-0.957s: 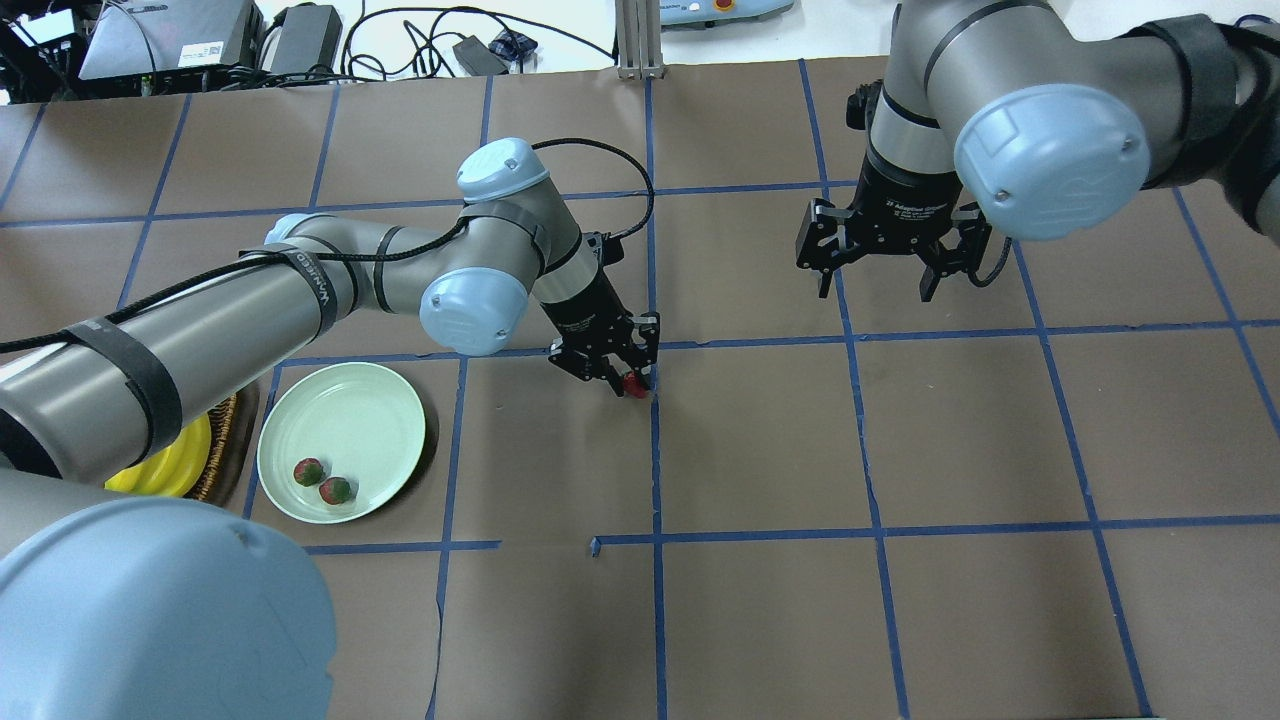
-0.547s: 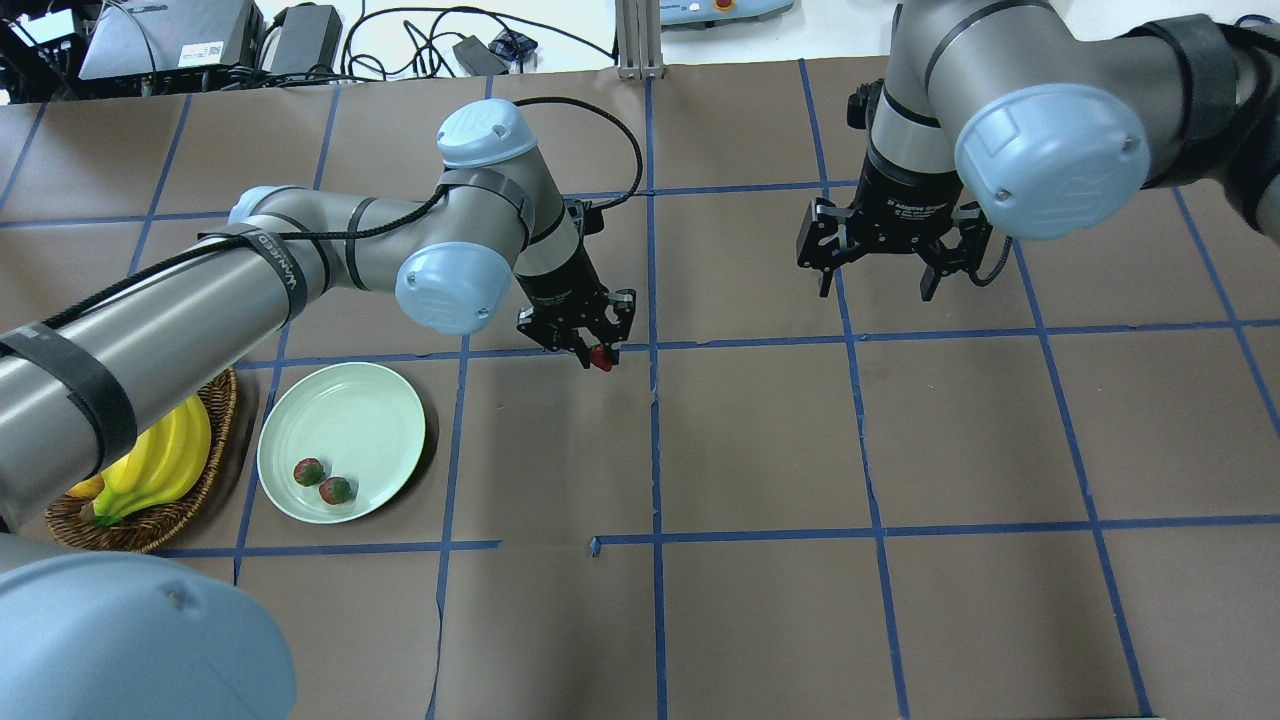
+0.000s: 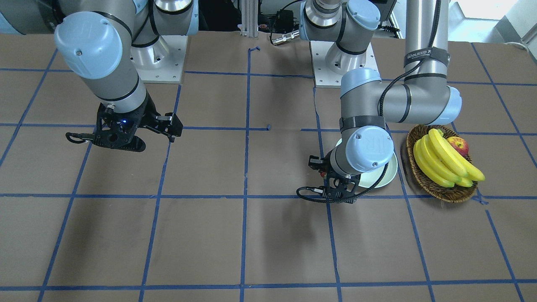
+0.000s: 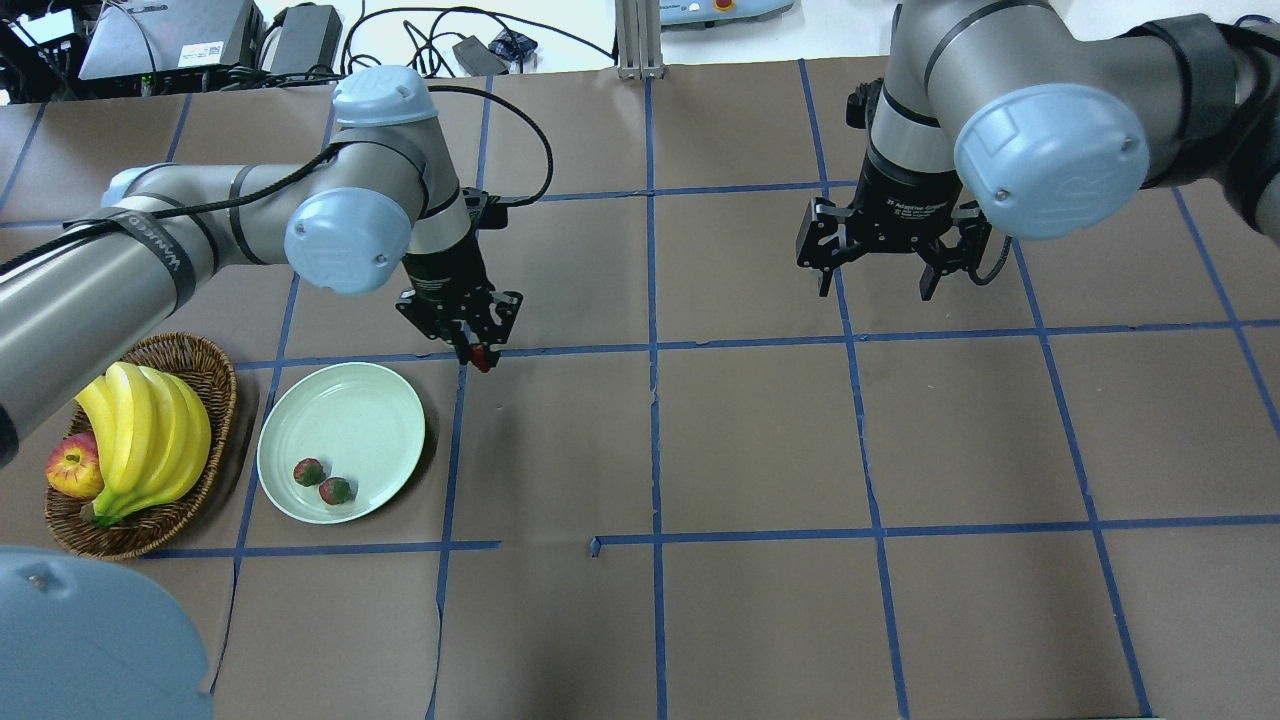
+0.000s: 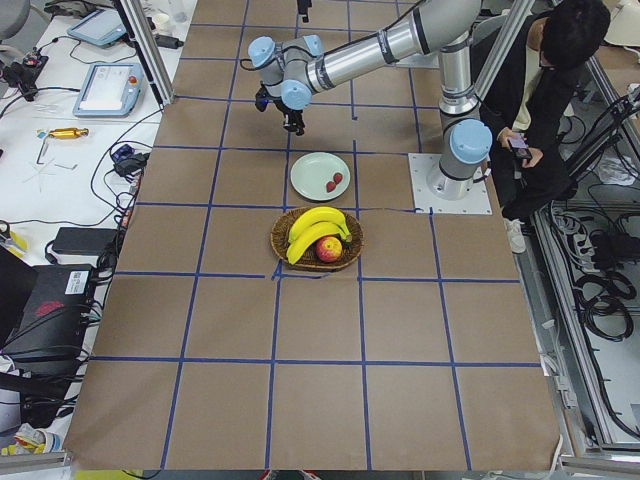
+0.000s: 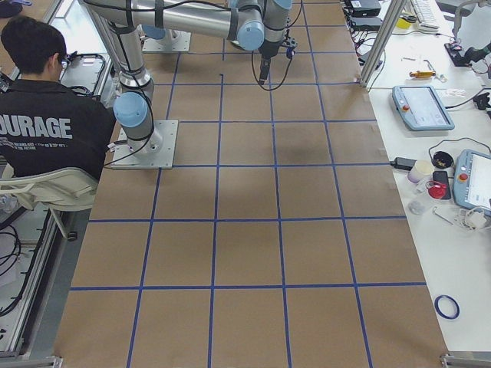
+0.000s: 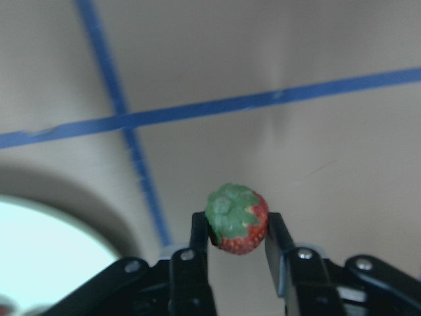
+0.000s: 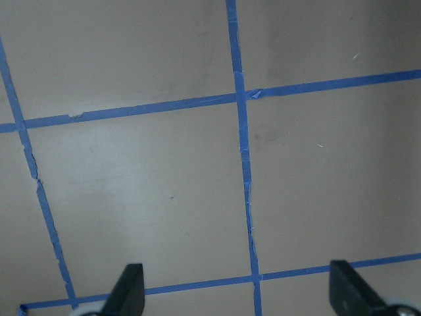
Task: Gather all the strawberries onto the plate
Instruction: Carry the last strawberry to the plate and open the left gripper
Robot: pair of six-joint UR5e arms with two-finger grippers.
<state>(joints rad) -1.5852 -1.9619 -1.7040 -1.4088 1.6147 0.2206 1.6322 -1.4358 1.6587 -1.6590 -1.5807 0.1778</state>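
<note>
You see the left gripper clamped on a strawberry left of centre in the overhead view, just off the plate at its upper right. The plate is lower left; second strawberry and third strawberry lie inside, touching. The right gripper is upper right, spread wide.

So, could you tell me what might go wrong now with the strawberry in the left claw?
The left claw grips the strawberry only at its fingertips, so it could slip out short of the plate. Dropped from height, it might bounce off the shallow rim or knock the two strawberries lying there.
</note>
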